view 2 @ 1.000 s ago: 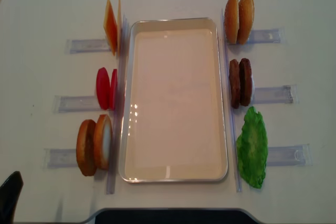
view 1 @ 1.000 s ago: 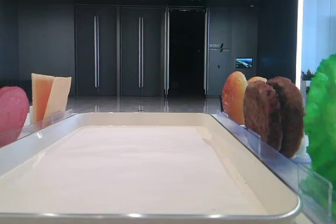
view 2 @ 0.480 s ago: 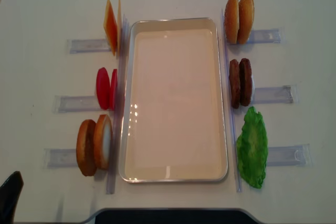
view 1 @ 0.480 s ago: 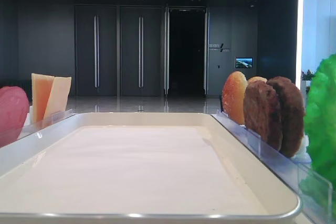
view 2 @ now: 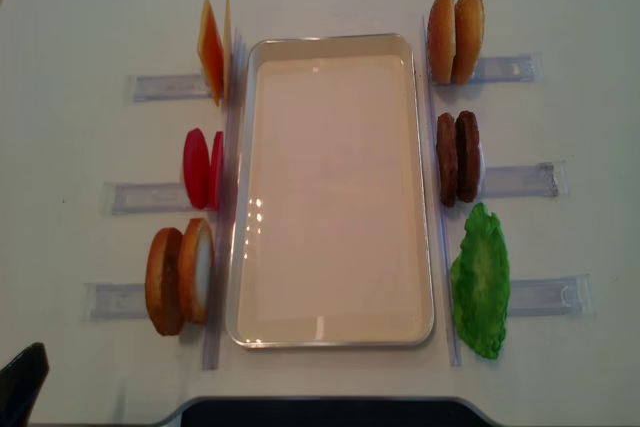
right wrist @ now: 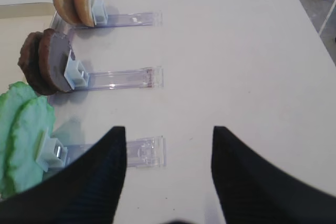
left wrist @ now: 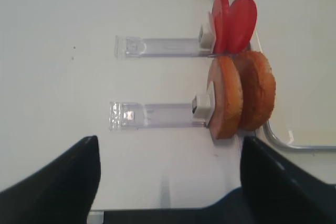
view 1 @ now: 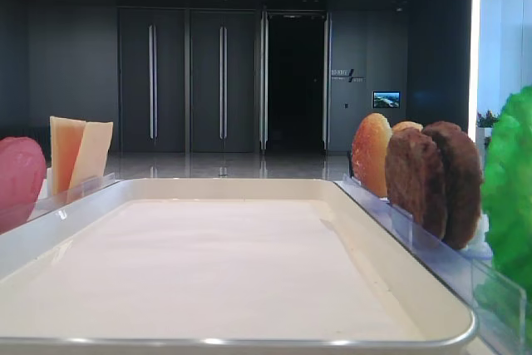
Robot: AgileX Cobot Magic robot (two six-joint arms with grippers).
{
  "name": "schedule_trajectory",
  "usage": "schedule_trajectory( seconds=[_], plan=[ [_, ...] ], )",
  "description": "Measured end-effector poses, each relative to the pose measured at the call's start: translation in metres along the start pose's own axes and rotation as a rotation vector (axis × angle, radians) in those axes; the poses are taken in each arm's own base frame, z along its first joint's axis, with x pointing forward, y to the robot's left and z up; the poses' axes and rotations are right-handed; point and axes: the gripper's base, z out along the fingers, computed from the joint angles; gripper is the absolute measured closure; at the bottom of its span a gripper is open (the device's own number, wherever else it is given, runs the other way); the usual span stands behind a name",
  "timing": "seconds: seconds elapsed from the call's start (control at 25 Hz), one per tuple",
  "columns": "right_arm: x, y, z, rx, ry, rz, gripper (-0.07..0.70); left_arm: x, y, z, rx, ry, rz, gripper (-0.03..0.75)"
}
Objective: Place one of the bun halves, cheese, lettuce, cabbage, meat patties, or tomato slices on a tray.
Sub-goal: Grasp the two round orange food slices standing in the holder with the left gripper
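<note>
Taking the large cream-white rectangular tray [view 2: 335,339] with its raised rim as our landmark on the white surface [view 2: 80,27], we start at the far left, where a dark corner of the left pincer [left wrist: 168,177] sits low and well off the tray's near left corner; in the left wrist view its two black fingers [left wrist: 58,182] stand wide apart with nothing between them. Left of the tray we see three clear plastic racks [view 2: 120,299]: the nearest holds two upright oval bun halves [view 2: 180,275] with golden-brown crust, the middle one two pinkish-red round tomato slices [view 2: 201,168], the farthest the thin orange and pale yellow cheese slices [view 2: 212,50]. The tray itself carries only its white paper lining. Right of it stand another pair of bun halves [view 2: 455,36] at the far end, two dark brown rough meat patties [view 2: 458,158] midway, and the bright green frilly lettuce [view 2: 481,281] nearest. The right pincer [right wrist: 168,156] hovers outside the lettuce rack, its black fingers [right wrist: 94,177] partly open and empty.
</note>
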Motion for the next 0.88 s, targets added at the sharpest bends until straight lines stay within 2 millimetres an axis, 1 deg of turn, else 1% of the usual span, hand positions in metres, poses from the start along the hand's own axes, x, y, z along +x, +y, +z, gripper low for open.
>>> schedule_trajectory(
  seconds=[0.2,0.48,0.68,0.88],
  plan=[
    [0.000,0.000,0.000,0.000,0.000,0.000,0.249,-0.016,-0.001,0.004,0.021,0.098,-0.012,0.083],
    [0.000,0.000,0.000,0.000,0.000,0.000,0.249,-0.042,-0.002,0.022,0.048,0.245,-0.067,0.083],
    [0.000,0.000,0.000,0.000,0.000,0.000,0.249,-0.060,-0.001,0.041,0.049,0.363,-0.102,0.083],
    [0.000,0.000,0.000,0.000,0.000,0.000,0.249,-0.071,0.001,0.067,0.039,0.502,-0.139,0.083]
  ],
)
